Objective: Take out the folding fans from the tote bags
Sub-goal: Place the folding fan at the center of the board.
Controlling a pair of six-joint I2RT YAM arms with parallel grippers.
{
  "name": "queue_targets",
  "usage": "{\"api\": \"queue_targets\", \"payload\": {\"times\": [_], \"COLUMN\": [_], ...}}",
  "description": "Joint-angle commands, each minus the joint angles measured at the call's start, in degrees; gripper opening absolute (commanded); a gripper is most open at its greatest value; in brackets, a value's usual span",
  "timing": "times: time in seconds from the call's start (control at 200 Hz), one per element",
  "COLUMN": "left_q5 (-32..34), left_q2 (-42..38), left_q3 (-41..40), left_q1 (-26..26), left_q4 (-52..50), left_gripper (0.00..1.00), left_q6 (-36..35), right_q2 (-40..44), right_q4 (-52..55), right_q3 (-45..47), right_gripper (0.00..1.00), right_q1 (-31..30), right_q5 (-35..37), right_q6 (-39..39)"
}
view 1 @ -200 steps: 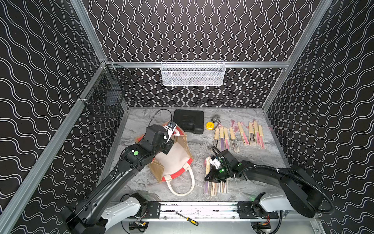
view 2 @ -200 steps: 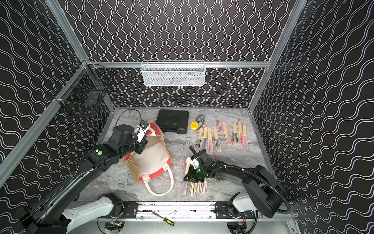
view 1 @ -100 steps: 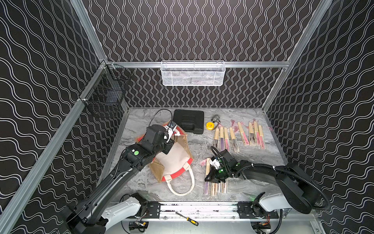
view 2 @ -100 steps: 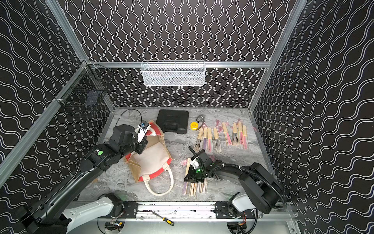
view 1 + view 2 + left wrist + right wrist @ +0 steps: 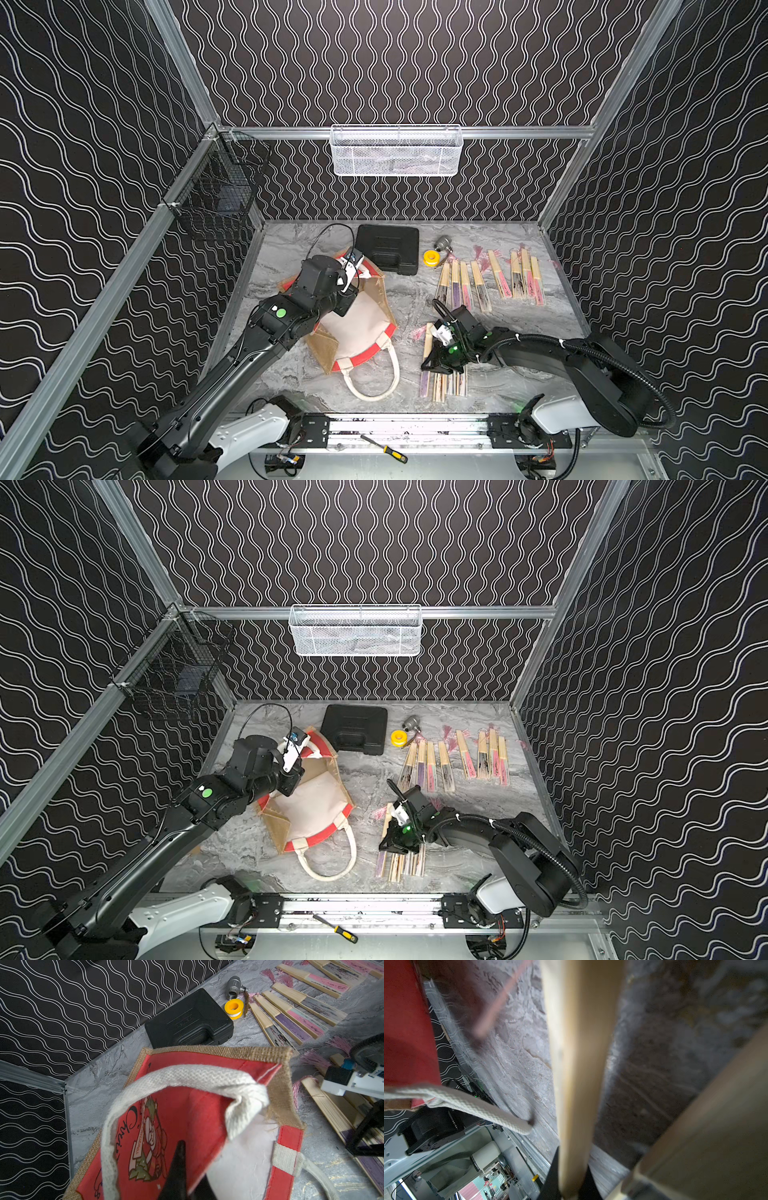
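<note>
**A:** Entry one, tote bag (image 5: 376, 297). Quantity and condition?

**B:** One. It lies on its side on the desk (image 5: 316, 390). Two white rope handles: one loose (image 5: 372, 382) on the desk, one draped (image 5: 166, 1076) over the red printed wall. The left claw (image 5: 191, 1167) is pinched together on that wall, holding the mouth agape. The white lining shows bare wherever the arm does not cover it, and no fan is seen inside.

**A:** Entry two, folding fans (image 5: 432, 766)?

**B:** All closed.
- Far row (image 5: 527, 274), behind the bag and to its right: eight, laid side by side.
- Near cluster (image 5: 451, 384), just right of the bag's loose handle: at least three, too overlapped and arm-covered for an exact count.
- Held fan (image 5: 577, 1064): one, with the right claw (image 5: 571, 1178) clamped on its bamboo length, low at the cluster's bag-side edge. Whether it touches the desk I cannot tell.

**A:** Progress?

**B:** Judged nearly complete, since every fan in sight is outside the bag. What remains is to lay the held fan down and let go, then check the part of the bag hidden under the left arm.

**A:** Sundries, not for removal?

**B:**
- One black case (image 5: 388, 253), just behind the bag.
- One yellow tape roll (image 5: 430, 257) and one metal fitting (image 5: 444, 242), behind the bag and to its right.
- One screwdriver (image 5: 384, 448), off the desk in front of the bag.
</note>
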State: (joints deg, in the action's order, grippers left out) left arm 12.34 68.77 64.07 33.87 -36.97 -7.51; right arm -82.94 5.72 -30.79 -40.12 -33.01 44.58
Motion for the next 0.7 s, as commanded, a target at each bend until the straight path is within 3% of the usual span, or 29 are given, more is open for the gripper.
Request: {"api": "queue_targets", "payload": {"times": [0.0, 0.46, 0.696], "left_q5": [-0.17, -0.20, -0.23], "left_q2": [0.31, 0.32, 0.47], "left_q3": [-0.15, -0.14, -0.12], "left_q1": [-0.07, -0.05, -0.10], "left_q4": [0.76, 0.66, 0.66], "left_gripper": [0.00, 0.00, 0.00], "left_q6": [0.30, 0.21, 0.30], "right_q2": [-0.17, 1.97, 5.24], "right_q4": [1.53, 6.98, 12.34], "right_q3": [-0.63, -2.15, -4.09], "right_gripper": [0.13, 0.21, 0.23], "right_q1": [-0.05, 0.03, 0.03], "right_q5": [1.51, 4.31, 9.42], "right_q6": [-0.93, -3.24, -4.91]}}
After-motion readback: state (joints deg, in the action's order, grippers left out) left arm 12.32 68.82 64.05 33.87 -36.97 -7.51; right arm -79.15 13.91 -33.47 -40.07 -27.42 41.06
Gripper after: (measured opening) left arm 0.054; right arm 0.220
